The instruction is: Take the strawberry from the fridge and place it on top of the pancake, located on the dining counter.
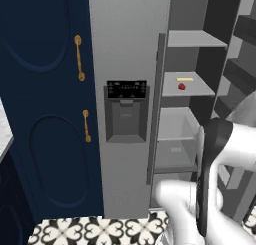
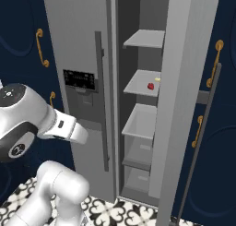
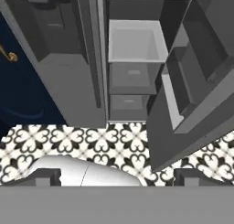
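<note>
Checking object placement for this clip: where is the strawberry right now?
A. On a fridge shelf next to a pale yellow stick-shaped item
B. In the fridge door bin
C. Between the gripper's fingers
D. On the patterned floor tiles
A: the strawberry sits on a grey shelf inside the open fridge, close beside the pale yellow stick; the right base view shows the same.

Arm: glossy white rounded links | joints: dark grey-black bands between the white shells, one broad dark seam down a link | wrist housing: bulbous white and dark grey, small round marks | gripper: two small dark finger tips
</note>
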Motion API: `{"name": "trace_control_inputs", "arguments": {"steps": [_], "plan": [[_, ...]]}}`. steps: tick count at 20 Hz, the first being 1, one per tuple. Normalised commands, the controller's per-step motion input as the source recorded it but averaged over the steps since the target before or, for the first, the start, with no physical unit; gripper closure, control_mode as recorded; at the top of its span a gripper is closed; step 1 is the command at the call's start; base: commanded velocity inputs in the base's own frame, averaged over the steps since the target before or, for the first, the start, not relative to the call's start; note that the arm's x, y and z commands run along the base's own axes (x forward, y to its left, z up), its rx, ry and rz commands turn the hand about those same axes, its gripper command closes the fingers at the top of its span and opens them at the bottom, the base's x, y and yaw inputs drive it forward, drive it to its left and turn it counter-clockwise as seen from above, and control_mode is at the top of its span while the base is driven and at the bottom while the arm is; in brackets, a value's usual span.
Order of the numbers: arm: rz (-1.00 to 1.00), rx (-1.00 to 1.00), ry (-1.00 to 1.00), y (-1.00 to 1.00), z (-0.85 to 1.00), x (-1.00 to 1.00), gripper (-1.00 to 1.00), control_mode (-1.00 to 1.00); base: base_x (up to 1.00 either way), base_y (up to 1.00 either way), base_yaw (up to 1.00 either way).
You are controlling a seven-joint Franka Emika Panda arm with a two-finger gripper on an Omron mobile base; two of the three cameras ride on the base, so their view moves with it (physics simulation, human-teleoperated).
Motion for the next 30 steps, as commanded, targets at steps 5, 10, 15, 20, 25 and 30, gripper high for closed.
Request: {"name": "trace_control_inputs", "arguments": {"steps": [5, 10, 15, 20, 25, 30], "plan": [[-0.10, -0.08, 0.10, 0.25, 0.00, 0.11, -1.00, -1.00, 0.00, 0.00, 0.00], [-0.13, 0.14, -0.01, 0.00, -0.01, 0.18, -1.00, -1.00, 0.00, 0.00, 0.00], [-0.30, 0.18, -0.13, 0.02, -0.34, 0.01, -1.00, -1.00, 0.00, 0.00, 0.00], [0.00, 0.00, 0.00, 0.00, 0.00, 0.00, -1.00, 1.00, 0.76, -0.04, -0.07], [0.00, 0.00, 0.00, 0.00, 0.00, 0.00, -1.00, 1.00, 0.88, -0.37, -0.03], [0.00, 0.00, 0.00, 0.00, 0.00, 0.00, -1.00, 1.00, 0.65, -0.23, 0.00]]}}
